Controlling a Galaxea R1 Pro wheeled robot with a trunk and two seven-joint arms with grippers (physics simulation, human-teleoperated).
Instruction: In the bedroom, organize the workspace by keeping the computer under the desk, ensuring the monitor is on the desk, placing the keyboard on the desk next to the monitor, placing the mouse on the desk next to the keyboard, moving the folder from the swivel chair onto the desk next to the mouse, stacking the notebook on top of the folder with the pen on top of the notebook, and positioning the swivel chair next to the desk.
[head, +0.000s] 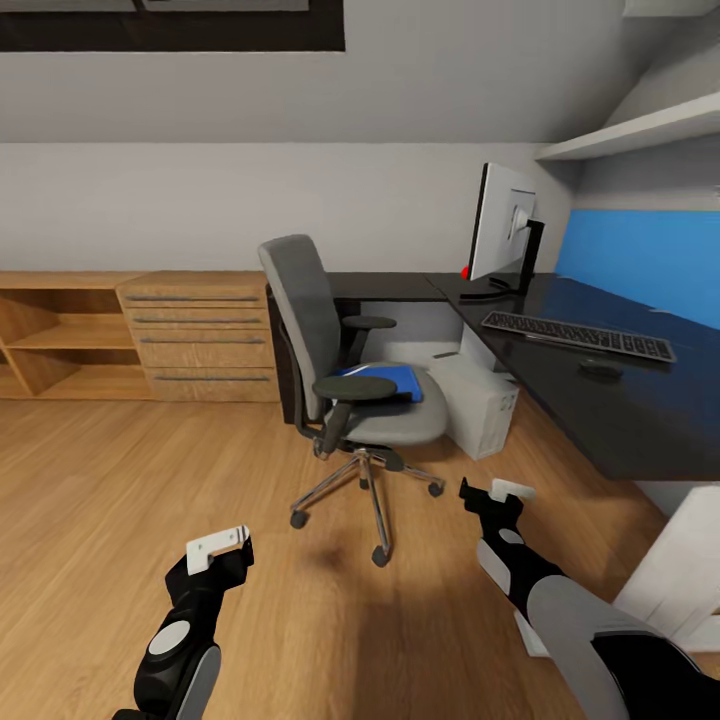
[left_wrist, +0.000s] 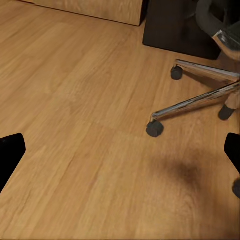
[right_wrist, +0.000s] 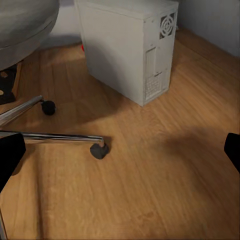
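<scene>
The grey swivel chair (head: 335, 360) stands on the wood floor left of the black desk (head: 610, 420), and the blue folder (head: 398, 380) lies on its seat. On the desk I see the monitor (head: 502, 225), the keyboard (head: 578, 336) and, in front of it, the mouse (head: 600, 368). The grey computer (head: 482, 405) (right_wrist: 130, 45) sits on the floor at the desk's edge. My left gripper (head: 220, 550) (left_wrist: 121, 152) hangs open over bare floor near the chair's casters (left_wrist: 155, 128). My right gripper (head: 495, 495) (right_wrist: 121, 150) is open, low, facing the computer. The notebook and pen are out of view.
A light-wood drawer unit (head: 200, 335) and open shelving (head: 45, 340) line the back wall at left. A blue wall panel (head: 640, 260) and a white shelf (head: 630, 135) sit above the desk. A white desk leg (head: 680, 570) is close beside my right arm. A small red object (head: 465, 271) is by the monitor.
</scene>
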